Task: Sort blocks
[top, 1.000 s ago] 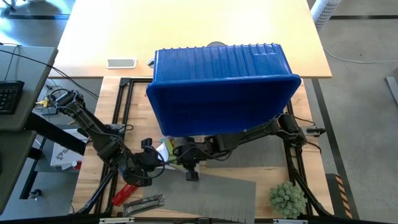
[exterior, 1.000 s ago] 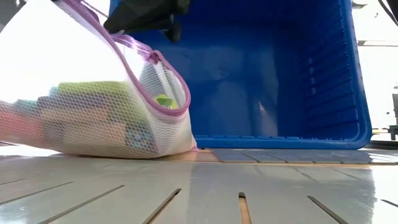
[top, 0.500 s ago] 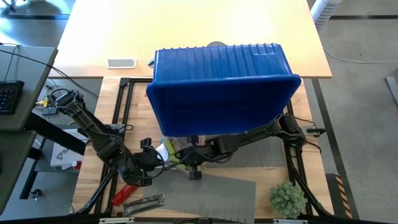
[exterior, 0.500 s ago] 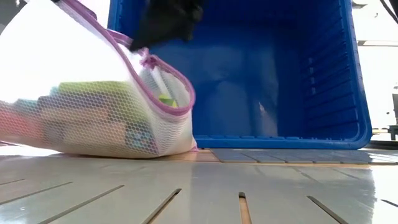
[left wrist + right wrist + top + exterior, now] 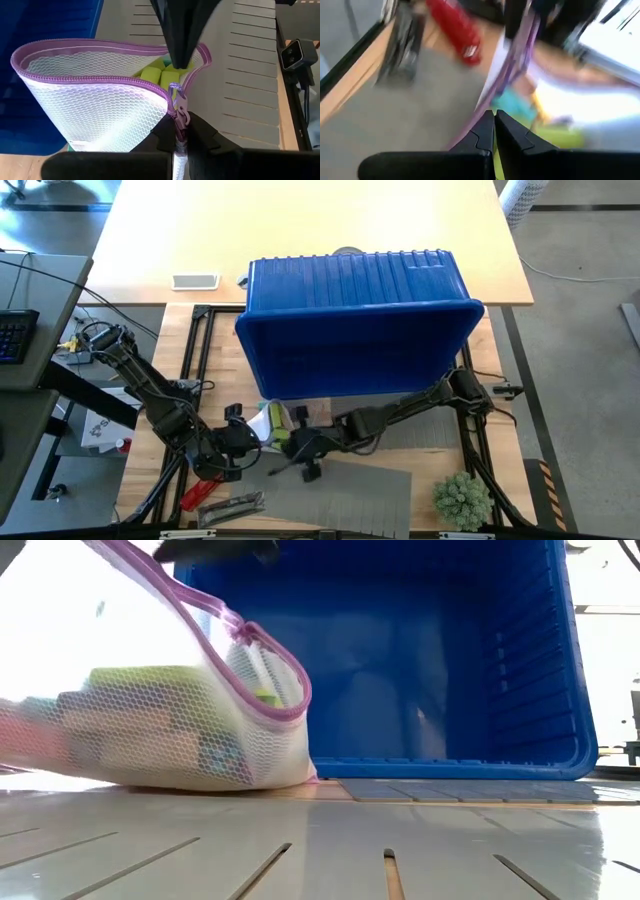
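A white mesh bag (image 5: pixel 95 105) with a purple zip rim lies near the table's front left and holds the blocks, lime ones (image 5: pixel 156 75) showing at its mouth and more through the mesh (image 5: pixel 150 730). Its bottom rests on the table (image 5: pixel 200 785) and its mouth is raised. My left gripper (image 5: pixel 240 442) is shut at the zip end of the mouth. My right gripper (image 5: pixel 300 445) is shut and empty over the mouth, and shows as dark fingers (image 5: pixel 177 35) in the left wrist view. My left gripper pinches the bag's rim at the zip end (image 5: pixel 179 117), just behind the zip pull (image 5: pixel 176 97), between its two fingers. It comes slanting down from the table's left side. That end is held up off the table. My right gripper holds nothing, its shut fingertips at the mouth, over the lime blocks. It comes slanting down from the table's right side. The rim runs taut away from the left fingers, and the mouth stands open, held only at the zip end.
A big blue bin (image 5: pixel 355 320) lies on its side just behind the bag, its opening facing the near edge. A red cylindrical tool (image 5: pixel 200 488) and a silvery packet (image 5: pixel 232 505) lie at the near left, by a grey slatted mat (image 5: pixel 340 490). A green tuft (image 5: pixel 462 498) sits at the near right.
My right gripper has gone a little toward the table's near edge and rolled about its own line, staying shut and empty. The bag's mouth has shifted too; the bag's bottom and the left gripper have stayed put.
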